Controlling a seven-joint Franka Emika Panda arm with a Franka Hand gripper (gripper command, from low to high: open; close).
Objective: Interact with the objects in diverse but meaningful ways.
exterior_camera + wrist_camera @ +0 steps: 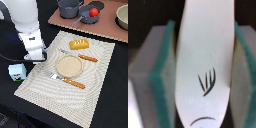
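In the wrist view my gripper (203, 75) is closing on the flat white fish-shaped piece (203, 55), which stands between the teal pads (162, 75). In the exterior view the gripper (35, 56) hangs over the left edge of the woven placemat (95, 95); the fish does not show clearly there. The white-and-blue milk carton (17, 71) stands just to the exterior view's left of the gripper. The golden bread loaf (79, 44) lies on the mat's far part. The grey pot (70, 7) and the red tomato (93, 12), which sits in a small dark pan, are on the brown board (107, 27) at the back.
A round tan plate (68, 65) sits mid-mat, with an orange-handled knife (82, 56) behind it and an orange-handled fork (69, 81) in front. A tan bowl (123, 17) stands at the back on the exterior view's right. The table is black.
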